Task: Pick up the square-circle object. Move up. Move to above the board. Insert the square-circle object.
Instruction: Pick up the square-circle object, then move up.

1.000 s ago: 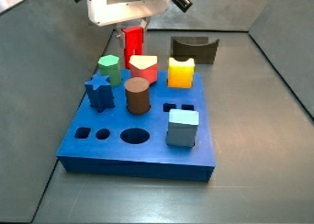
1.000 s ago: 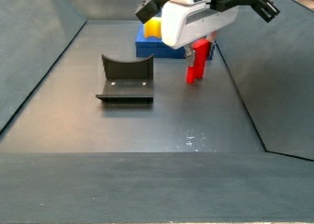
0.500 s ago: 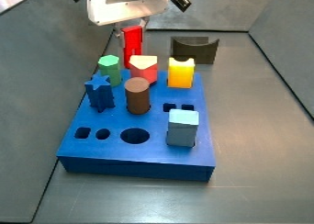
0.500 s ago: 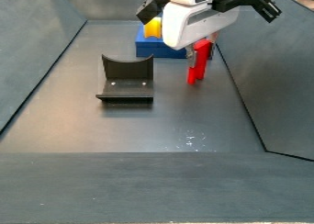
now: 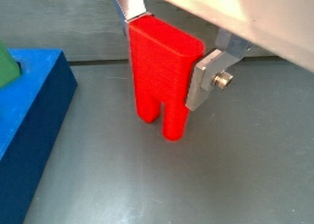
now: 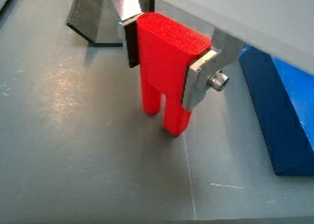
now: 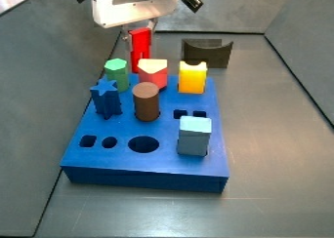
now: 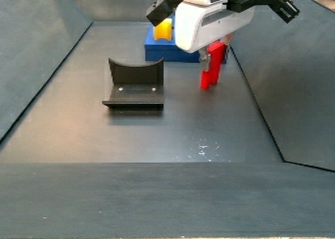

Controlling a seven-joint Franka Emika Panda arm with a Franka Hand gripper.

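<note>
Where the coming lift is concerned, everything turns on how the tool sits about the red block.

Tool: the tool [image 6: 166, 46] straddles the top of the square-circle object [image 6: 166, 70]; in both wrist views a silver finger [image 5: 204, 77] lies flat against one side face and the other plate against the opposite face, so I judge it closed on the block; whether the grip is firm I cannot tell.

Object's place: the square-circle object stands upright on the table [image 8: 157, 135], just beside the board [image 7: 144, 144], beyond its far edge at about 12 o'clock in a side view [image 7: 141, 42]; its two feet seem to touch the floor.

Long axis: vertical, directly under the tool; the groove runs lengthwise between the two joined bars; a straight rise along that axis is what the next move calls for, in my judgement.

Way to the board: in a wrist view the blue slab [image 5: 28, 127] lies close alongside, not touching the block.

Count: one tool; one square-circle object; one board; one fixture [image 8: 132, 83], apart from the block; six other pegs stand on the board.

Free holes: several along the board's near edge; which fits the block I cannot tell.
</note>
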